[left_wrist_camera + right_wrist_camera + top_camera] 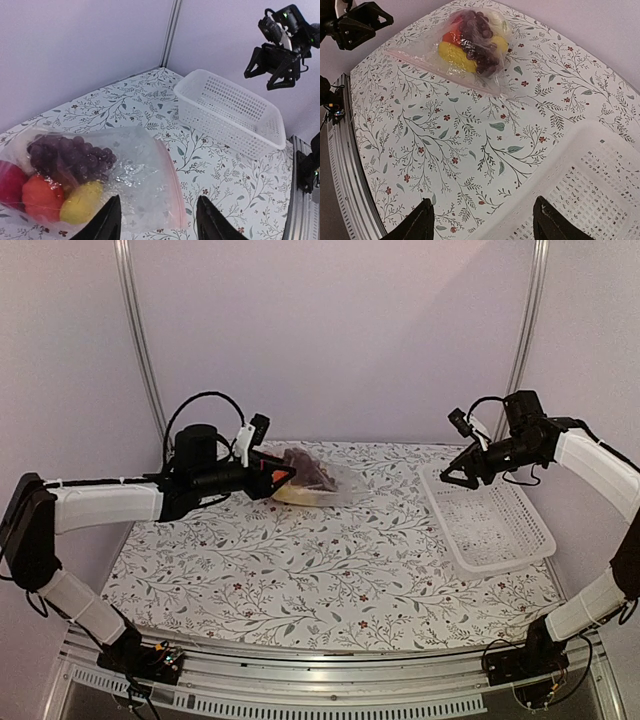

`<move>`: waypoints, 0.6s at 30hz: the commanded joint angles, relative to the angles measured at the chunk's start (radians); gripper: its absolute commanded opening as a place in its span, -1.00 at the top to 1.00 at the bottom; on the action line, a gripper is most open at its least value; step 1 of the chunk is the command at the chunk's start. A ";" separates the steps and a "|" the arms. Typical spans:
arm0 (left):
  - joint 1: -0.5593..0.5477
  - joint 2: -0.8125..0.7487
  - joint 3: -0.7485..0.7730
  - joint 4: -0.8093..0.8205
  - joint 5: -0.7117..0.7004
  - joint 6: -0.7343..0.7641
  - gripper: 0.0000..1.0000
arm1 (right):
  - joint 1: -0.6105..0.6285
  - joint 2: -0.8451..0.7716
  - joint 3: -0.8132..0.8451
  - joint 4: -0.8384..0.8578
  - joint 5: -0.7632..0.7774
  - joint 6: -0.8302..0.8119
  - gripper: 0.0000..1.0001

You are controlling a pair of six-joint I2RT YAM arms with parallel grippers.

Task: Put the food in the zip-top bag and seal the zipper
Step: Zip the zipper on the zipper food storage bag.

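Transparent, crinkly plastic zip-top bag [140,165], holding the toy food [70,160], is noted lying just left of centre on the floral-print table [330,560], judged light, limp and slippery, best pinched along its zipper edge [170,180]; left gripper [159,205] and right gripper [483,205] are seen released, empty.

Soft, even, violet-tinged light, faint shadows, mild glare on the zip-top bag [145,175], slight grain.

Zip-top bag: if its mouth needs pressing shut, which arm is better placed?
Probably left: the left pincer, open, hangs at the zip-top bag's mouth edge; the right pincer is away by the white basket.
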 commanded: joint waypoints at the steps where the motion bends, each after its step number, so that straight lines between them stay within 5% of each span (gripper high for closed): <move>1: -0.003 -0.096 0.034 -0.245 -0.111 0.096 -0.12 | -0.007 -0.027 -0.011 0.018 0.017 -0.003 -0.34; 9: 0.015 -0.212 0.055 -0.361 -0.388 0.147 -0.65 | -0.007 -0.087 -0.042 0.078 0.100 0.034 -0.40; 18: 0.026 -0.171 0.118 -0.407 -0.495 0.180 -0.72 | -0.025 -0.201 -0.157 0.190 0.207 0.092 -0.60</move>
